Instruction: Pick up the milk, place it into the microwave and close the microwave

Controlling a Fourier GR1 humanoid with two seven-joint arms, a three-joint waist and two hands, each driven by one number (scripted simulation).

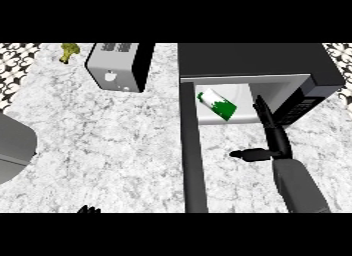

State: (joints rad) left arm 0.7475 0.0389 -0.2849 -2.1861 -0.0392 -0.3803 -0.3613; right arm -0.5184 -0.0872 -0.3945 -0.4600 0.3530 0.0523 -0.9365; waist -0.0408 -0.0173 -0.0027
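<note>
The right hand is reaching into the open microwave with straight fingers and thumb spread, holding nothing. The milk is lying tilted inside, just beside the fingertips. Left hand is resting open at the lower edge

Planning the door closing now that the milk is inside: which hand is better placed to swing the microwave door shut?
Probably the left hand: it's on the open door's outer side; the right hand reaches toward the microwave beside the milk.
</note>
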